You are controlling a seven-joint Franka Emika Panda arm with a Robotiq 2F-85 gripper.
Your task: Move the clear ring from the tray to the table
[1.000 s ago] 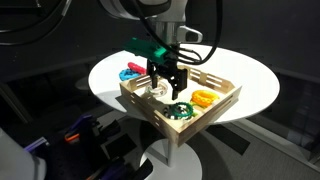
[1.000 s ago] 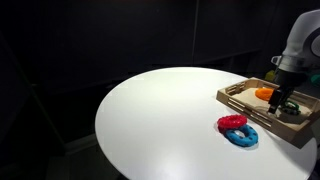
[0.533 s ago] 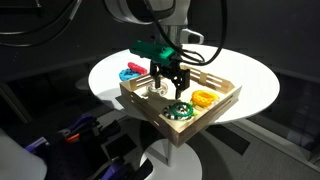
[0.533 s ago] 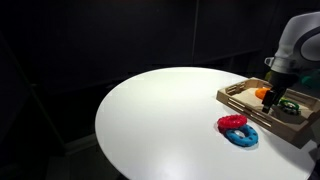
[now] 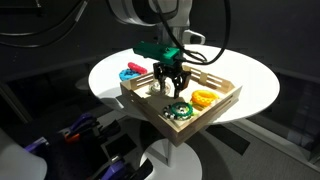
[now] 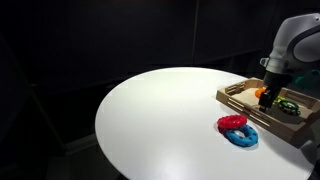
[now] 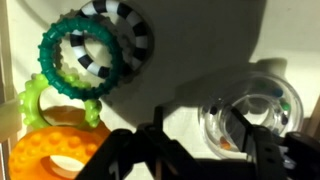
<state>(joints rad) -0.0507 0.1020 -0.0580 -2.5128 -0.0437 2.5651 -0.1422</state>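
While the gripper hangs low inside the tray, its two dark fingers stand wide apart and hold nothing. One finger is right over the clear ring, and I cannot tell if it touches it. That ring lies flat on the tray floor. A bit further along the floor sits an orange-yellow ring, and next to it a green ring and one with black-and-white stripes. Outside the tray, a red ring and a blue ring lie touching on the white table.
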